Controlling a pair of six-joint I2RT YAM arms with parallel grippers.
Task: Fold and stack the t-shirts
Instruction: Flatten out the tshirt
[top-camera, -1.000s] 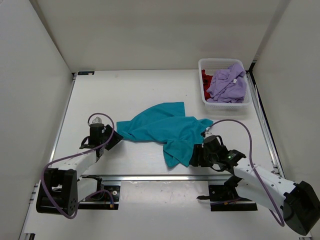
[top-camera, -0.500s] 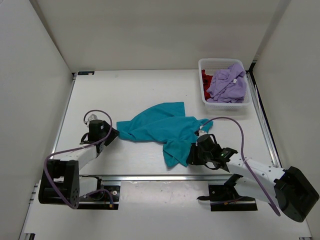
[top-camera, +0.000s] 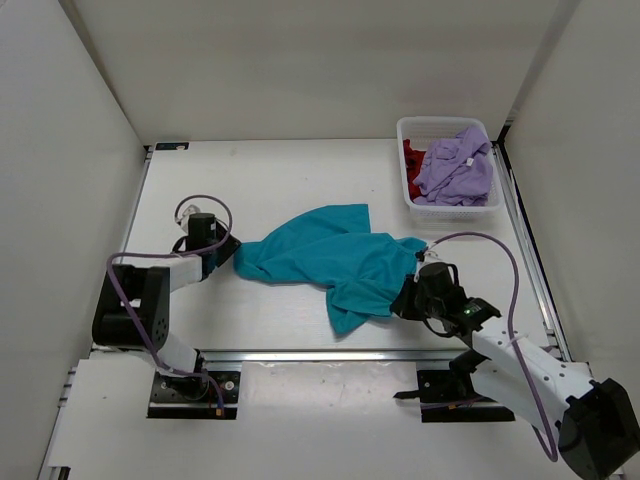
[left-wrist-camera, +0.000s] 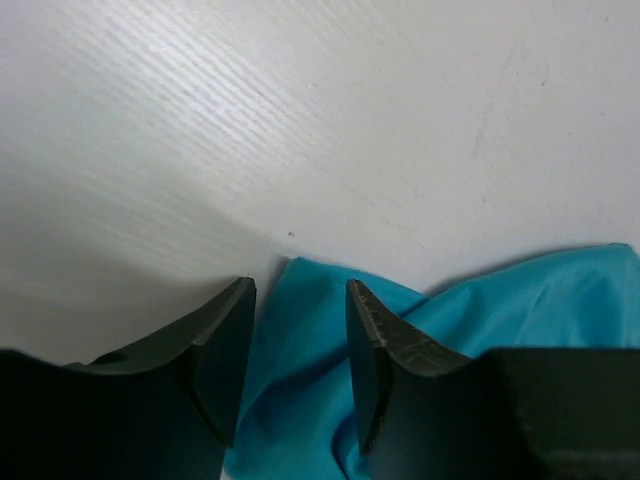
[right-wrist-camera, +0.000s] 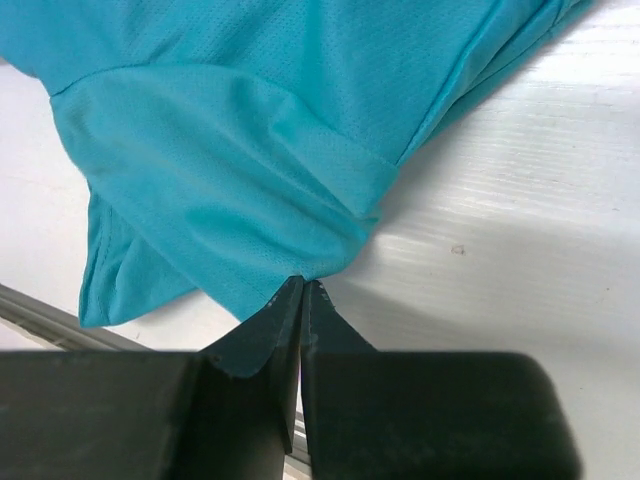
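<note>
We start at our right gripper (right-wrist-camera: 303, 285). Its jaws are pressed flat together, and the near fold of the teal t-shirt (top-camera: 320, 255) narrows to a point exactly at their tips, so we judge that they are nipping a thin edge of cloth. In the view from above, that gripper (top-camera: 405, 300) sits low at the shirt's near right side. It makes sense to take hold there, since pulling from that spot would draw out the bunched part nearest the arms.

Our left gripper (left-wrist-camera: 298, 290) has its jaws apart. They straddle the shirt's left corner, with cloth lying between the fingers (left-wrist-camera: 225, 340) but not clamped. From above, it (top-camera: 228, 252) lies at the shirt's far left tip. We read this as setting up the second hold, because with both ends held the cloth can be stretched flat before any fold.

The teal t-shirt lies crumpled across the middle of the table (top-camera: 260, 180), spread unevenly and not yet folded. The lavender t-shirt (top-camera: 455, 165) and the dark red t-shirt (top-camera: 412, 160) are heaped in the white basket (top-camera: 452, 205) at the far right, well away from both arms. We judge the task to be at an early stage, because no shirt is folded and no stack exists.

The risk we see is the right grip, which catches so little fabric that a pull might slip it free.
</note>
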